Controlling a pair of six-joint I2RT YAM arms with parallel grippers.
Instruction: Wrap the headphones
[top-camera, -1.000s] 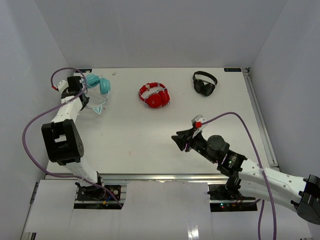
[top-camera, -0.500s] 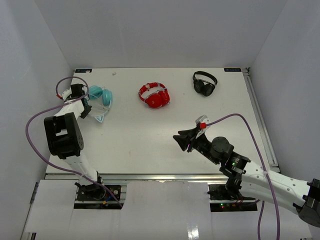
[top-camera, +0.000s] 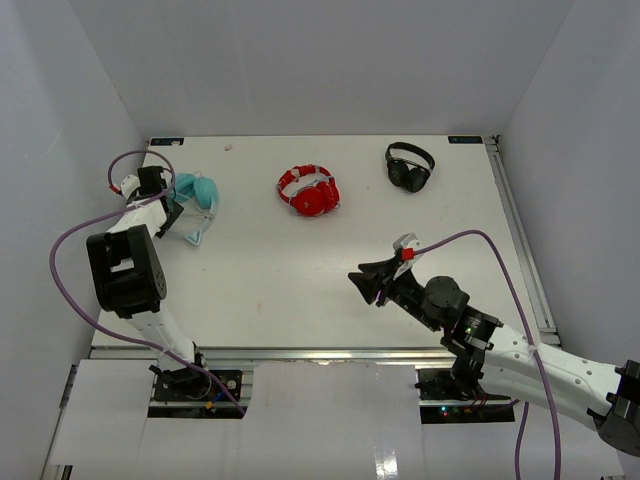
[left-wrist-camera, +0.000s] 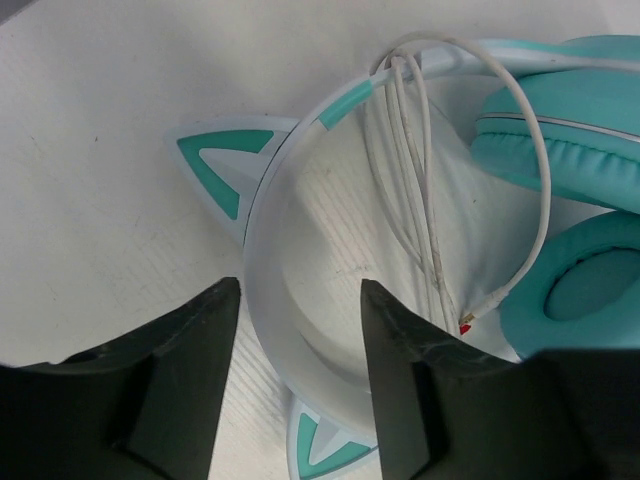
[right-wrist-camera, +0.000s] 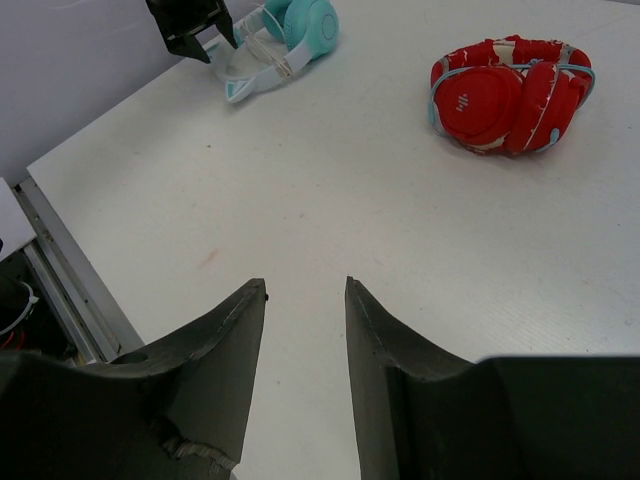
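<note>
Straddling the pale headband (left-wrist-camera: 262, 250) of the teal cat-eared plastic headphones (left-wrist-camera: 560, 130) far left, the left gripper (left-wrist-camera: 300, 300) gaped unclenched, the right gripper (right-wrist-camera: 304, 290) likewise, empty; a nudge might unravel the thin white cable (left-wrist-camera: 546, 190).

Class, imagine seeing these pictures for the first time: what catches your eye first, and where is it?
Three headphones lie along the table's far side: teal headphones at left, red headphones in the middle, black headphones at right. The left gripper stands open astride the teal headband, beside a white cable. The right gripper hangs open and empty over bare table.
</note>
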